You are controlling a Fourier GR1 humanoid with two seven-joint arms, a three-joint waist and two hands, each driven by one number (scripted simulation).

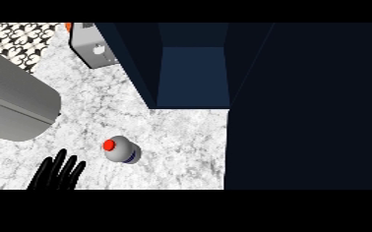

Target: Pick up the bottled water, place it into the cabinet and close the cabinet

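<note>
One hand (58,172) is observed at the lower left of the head view, black fingers extended straight and spread, nothing held. As it sits at the view's left, it is taken to be the left hand. The right hand is not seen in the view.

The bottled water (121,150) is found standing upright on the marble counter (181,137), just beside the hand, to its right and slightly beyond the fingertips. No contact between fingers and bottle is seen. Its red cap is visible on top, with a dark band low on its pale body.

The cabinet (193,73) is located well beyond the hand and to its right, past the bottle. Its interior is exposed, so it is judged to be open; the large dark panel (298,108) to the right is probably its door, though this cannot be confirmed. A grey appliance (22,103) lies beyond the hand on the left side.

The pick-up step is judged to be in hand and not yet accomplished. For the next move, a hand would need to be brought alongside the bottle and the fingers curled round its body before any lift toward the cabinet opening. As the bottle is narrow and upright, a sideways knock is assessed as the principal risk.
</note>
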